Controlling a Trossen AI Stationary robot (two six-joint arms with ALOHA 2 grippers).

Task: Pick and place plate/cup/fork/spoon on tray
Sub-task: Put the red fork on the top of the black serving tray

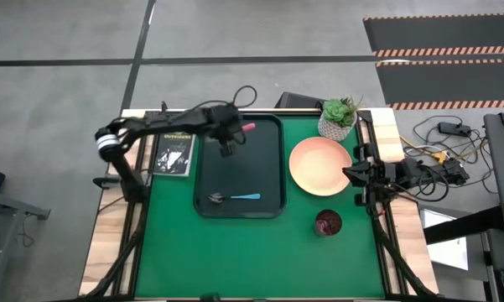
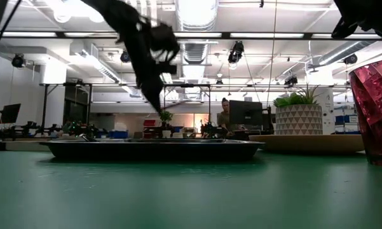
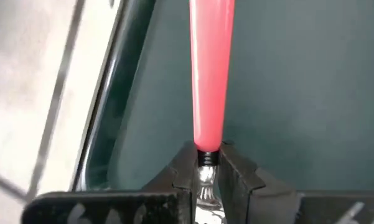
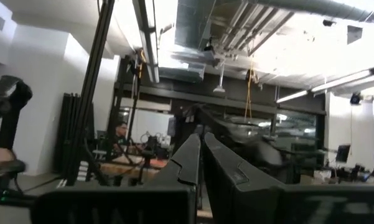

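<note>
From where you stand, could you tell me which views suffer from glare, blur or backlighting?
Low view: bright ceiling lights backlight the left gripper into a silhouette, and the cup at the edge looks soft. Left wrist view: the fork handle is slightly soft, the tray rim streaked. Right wrist view: ceiling lights glare. High view: evenly lit.

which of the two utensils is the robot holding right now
The fork, with its pink handle, is clamped in the left gripper over the tray. The blue-handled spoon lies loose on the tray.
</note>
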